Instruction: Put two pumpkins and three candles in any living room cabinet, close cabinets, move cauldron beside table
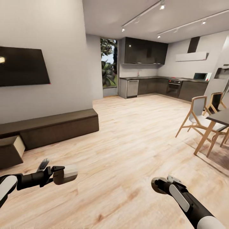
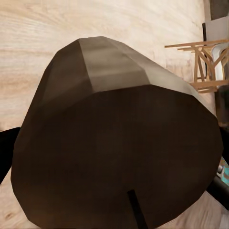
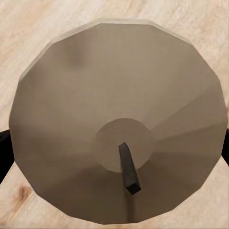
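Each gripper carried a candle. The left gripper (image 1: 60, 174) was closed around a beige candle (image 1: 65, 174) at its tip; in the left wrist view that candle (image 2: 114, 138) sat close to the lens, shadowed brown, with a dark wick (image 2: 136, 210) at its end. The right gripper (image 1: 159, 184) likewise clasped a candle (image 1: 156, 185), whose round tan end face (image 3: 117, 124) and short black wick (image 3: 129, 168) faced the right wrist camera.

Beneath both arms lay pale wood floor (image 1: 127, 149). Beyond the left gripper, against the wall, stood the long dark cabinet (image 1: 57, 125), with one drawer (image 1: 11, 151) at its near end pulled out, showing a pale inside. A dark screen (image 1: 22, 66) hung above it. Beyond the right gripper stood wooden chairs (image 1: 198, 122) beside a dark dining table (image 1: 221, 117), with the kitchen (image 1: 152, 86) farther back.
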